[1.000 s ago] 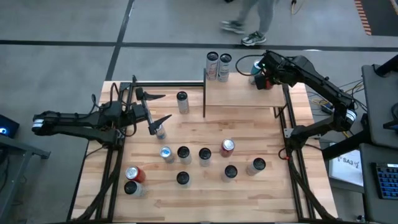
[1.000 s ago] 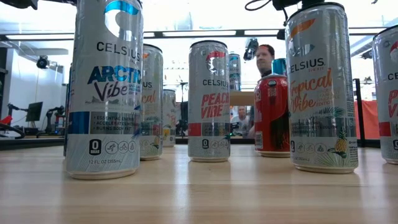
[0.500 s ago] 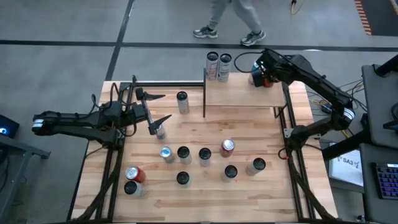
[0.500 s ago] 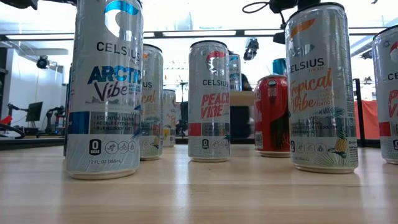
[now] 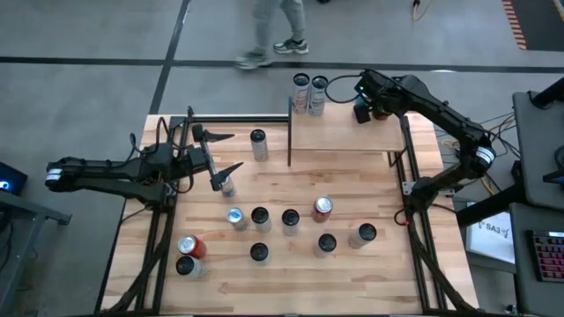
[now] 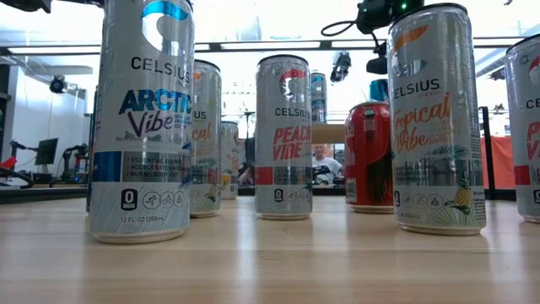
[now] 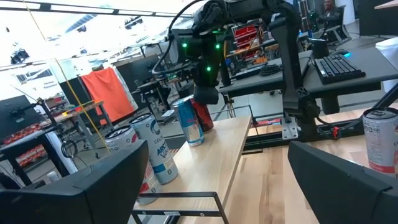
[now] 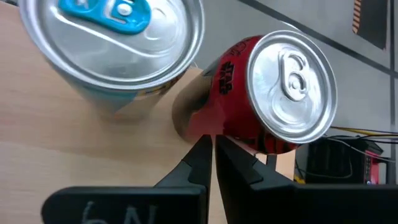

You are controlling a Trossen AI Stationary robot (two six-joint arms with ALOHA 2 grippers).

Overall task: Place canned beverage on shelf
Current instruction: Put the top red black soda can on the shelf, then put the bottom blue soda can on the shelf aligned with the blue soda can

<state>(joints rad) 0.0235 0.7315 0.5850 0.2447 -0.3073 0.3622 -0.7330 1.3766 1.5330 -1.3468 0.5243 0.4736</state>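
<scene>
Blue-top can (image 8: 118,46) & red can (image 8: 267,93) stand at the shelf (image 5: 339,132) far right corner, red one right at the edge; two more cans (image 5: 309,92) on its far edge, mid-board bare. Right gripper (image 5: 363,110) hangs above the corner pair, fingers nearly together, holding nothing. Left gripper (image 5: 220,158) waits w/ jaws wide beside a table can (image 5: 228,186).

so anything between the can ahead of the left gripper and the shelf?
Only the black side rail on the shelf edge facing that can. The left gripper is open, short of it. The board's middle is bare; other cans stand at its far corners.
</scene>
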